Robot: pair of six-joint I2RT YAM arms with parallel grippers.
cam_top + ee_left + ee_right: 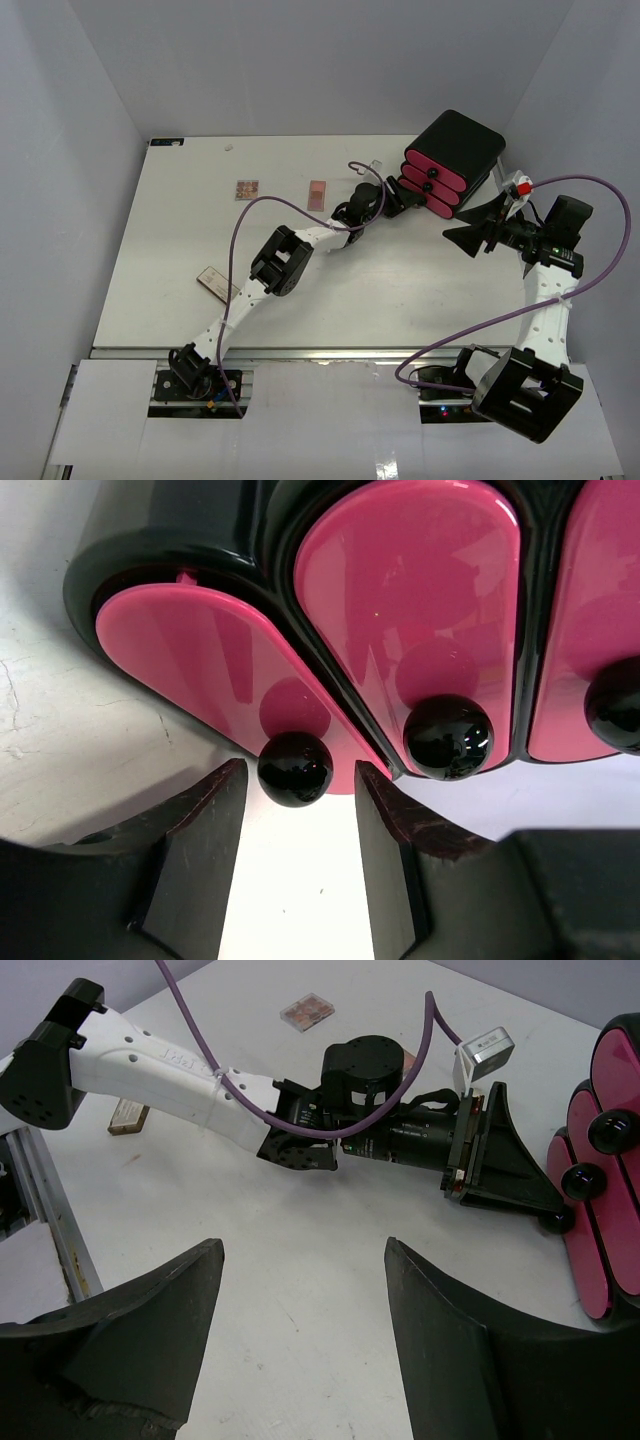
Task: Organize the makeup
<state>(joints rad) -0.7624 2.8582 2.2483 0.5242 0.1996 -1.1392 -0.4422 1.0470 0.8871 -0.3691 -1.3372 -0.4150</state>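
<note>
The makeup lies spread over the white table: a tan-pink eyeshadow palette [246, 189] [307, 1010], a pink flat piece [317, 194] and a brown rectangular case [216, 283] [130, 1115]. A small camera sits on the left wrist. My left gripper [408, 196] [298, 780] is open at the black box with pink drawers [455, 160]. Its fingertips [225, 785] flank the lowest drawer's black knob [295, 768] with narrow gaps on both sides. My right gripper [458, 222] [302, 1250] hovers open and empty in front of the box.
The pink drawers [410, 600] [605, 1230] look pushed in, each with a round black knob. The left arm [290, 255] stretches across the middle of the table with its purple cable [200, 1040] looping above it. White walls enclose the table on three sides.
</note>
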